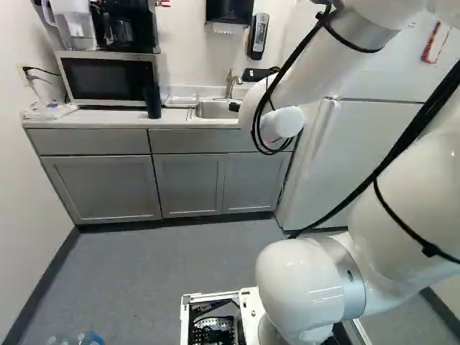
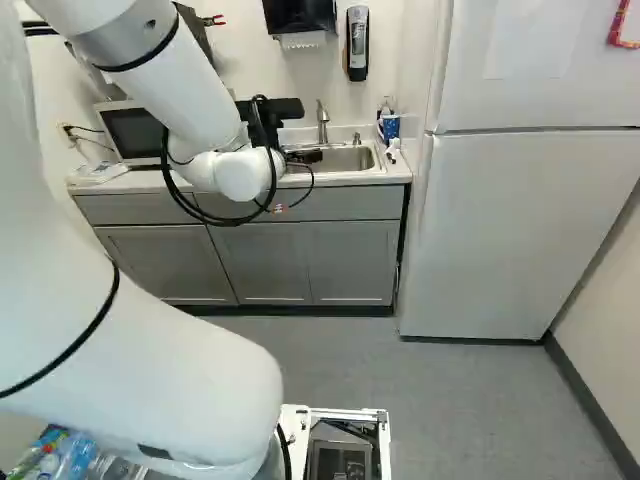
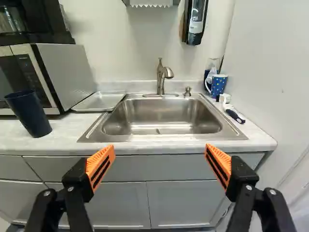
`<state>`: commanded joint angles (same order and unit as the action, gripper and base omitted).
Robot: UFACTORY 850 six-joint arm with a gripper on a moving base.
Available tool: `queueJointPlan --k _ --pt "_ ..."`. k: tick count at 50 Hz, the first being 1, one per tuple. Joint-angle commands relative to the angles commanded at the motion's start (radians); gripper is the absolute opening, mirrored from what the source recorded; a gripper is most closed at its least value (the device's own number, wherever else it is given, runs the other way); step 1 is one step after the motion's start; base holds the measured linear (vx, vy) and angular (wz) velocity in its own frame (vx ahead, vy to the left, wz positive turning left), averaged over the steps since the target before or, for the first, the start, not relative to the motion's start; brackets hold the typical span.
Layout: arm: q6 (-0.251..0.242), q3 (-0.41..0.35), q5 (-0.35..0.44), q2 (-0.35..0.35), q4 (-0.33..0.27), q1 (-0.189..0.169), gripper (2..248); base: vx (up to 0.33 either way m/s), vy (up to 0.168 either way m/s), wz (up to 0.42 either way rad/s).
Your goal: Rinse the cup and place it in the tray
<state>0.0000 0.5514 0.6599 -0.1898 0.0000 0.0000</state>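
In the right base view my gripper (image 2: 304,157) shows only as black parts past the wrist, in front of the sink. In the wrist view the gripper (image 3: 159,166) stands open, its orange pads wide apart with nothing between them. The dark blue cup (image 3: 29,113) is upright on the counter beside the microwave, well outside the fingers; the left base view also shows this cup (image 1: 152,102). A shallow metal tray (image 3: 100,101) lies between the microwave and the sink (image 3: 161,116). The faucet (image 3: 161,77) rises behind the basin.
The counter's front edge (image 3: 140,147) runs across ahead of the gripper. A blue patterned mug (image 3: 218,85) and a brush (image 3: 231,112) stand or lie beside the sink. The microwave (image 1: 108,79) and the fridge (image 2: 520,230) flank the counter. Soap and towel dispensers hang above.
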Motion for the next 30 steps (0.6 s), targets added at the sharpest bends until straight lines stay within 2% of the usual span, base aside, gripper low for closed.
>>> queueJointPlan --k 30 --pt "0.0 0.068 -0.07 0.003 0.0 0.0 247 0.0 0.0 0.0"
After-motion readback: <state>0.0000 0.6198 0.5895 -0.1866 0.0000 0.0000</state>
